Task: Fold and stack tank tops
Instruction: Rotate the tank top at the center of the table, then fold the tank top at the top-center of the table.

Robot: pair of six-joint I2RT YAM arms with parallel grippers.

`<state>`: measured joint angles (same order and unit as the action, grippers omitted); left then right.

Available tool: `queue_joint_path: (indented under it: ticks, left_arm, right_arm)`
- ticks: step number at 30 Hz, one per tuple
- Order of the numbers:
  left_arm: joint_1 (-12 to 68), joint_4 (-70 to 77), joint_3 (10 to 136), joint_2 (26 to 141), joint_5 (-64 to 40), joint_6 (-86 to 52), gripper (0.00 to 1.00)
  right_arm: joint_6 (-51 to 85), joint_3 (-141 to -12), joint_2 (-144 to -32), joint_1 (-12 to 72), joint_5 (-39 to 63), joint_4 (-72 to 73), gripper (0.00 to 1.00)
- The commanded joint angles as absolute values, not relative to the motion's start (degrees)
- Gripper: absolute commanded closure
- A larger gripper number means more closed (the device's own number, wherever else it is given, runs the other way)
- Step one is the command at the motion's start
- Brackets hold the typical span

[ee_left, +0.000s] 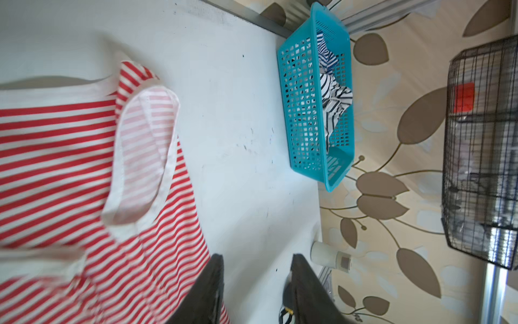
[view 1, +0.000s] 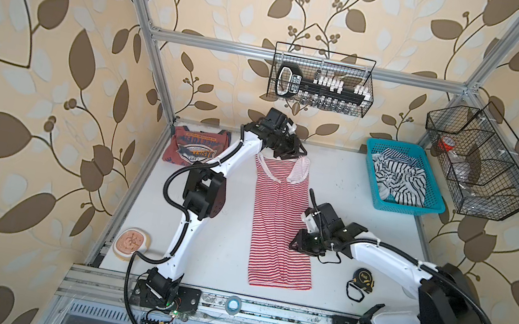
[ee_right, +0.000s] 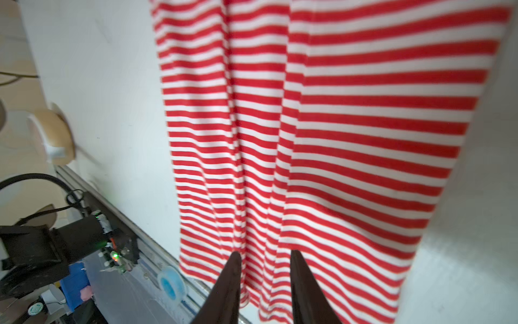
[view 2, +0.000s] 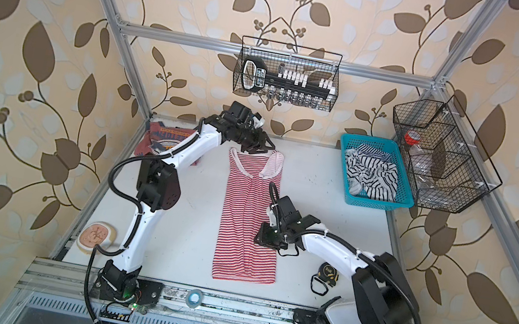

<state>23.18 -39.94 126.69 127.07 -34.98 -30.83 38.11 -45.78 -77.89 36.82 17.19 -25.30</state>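
On the counter (view 1: 222, 243), midway between its left and right edges, the striped tank top (view 1: 279, 224) lies as a narrow lengthwise strip, straps toward the far edge and hem toward the near edge. Left tool (ee_left: 256, 256): jaws apart, nothing between them, poised beside the strap end. Right tool (ee_right: 265, 252): jaws apart over the strip's right long edge toward the hem; cloth shows below the gap but is not visibly pinched. The red tank top (view 1: 196, 152) sits folded in the far left corner, presumably the base of the stack.

Likely hazards:
1. Long ridges run down the strip, and one strap is turned over to its pale inner side. A pinch that catches only the upper layer would let the lower one trail and open the fold.
2. An uneven lift by the two tools would skew the strip.
3. The left arm (view 1: 237, 155) reaches over the red tank top and could drag it when it pulls back.
4. The tape measure (view 1: 363, 278) beside the right arm could be knocked.
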Motion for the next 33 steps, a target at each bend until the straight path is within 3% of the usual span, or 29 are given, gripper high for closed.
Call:
queue_joint_path:
  ticks: [1,7,15,24,33]
  left_arm:
    - [22.9,-53.3,118.2,113.9,-24.1,-22.6,0.58]
    - [23.4,-54.7,90.7,92.6,-15.2,-23.3,0.58]
    - [25.0,-59.2,68.9,75.8,-10.9,-26.1,0.59]
    - [34.1,-55.4,55.7,72.2,-13.3,-33.7,0.60]
    - [43.4,-44.9,48.5,77.3,-16.9,-41.8,0.59]
  right_arm:
    - [35.3,-45.7,-72.3,36.0,13.6,-32.5,0.64]
    - [30.9,-40.4,-62.6,30.0,12.4,-40.6,0.61]
    - [29.6,-34.4,-55.3,26.7,12.6,-43.2,0.60]
    - [33.7,-30.3,-56.1,28.9,9.6,-42.4,0.60]
    - [36.8,-25.4,-58.3,31.9,12.6,-35.6,0.60]
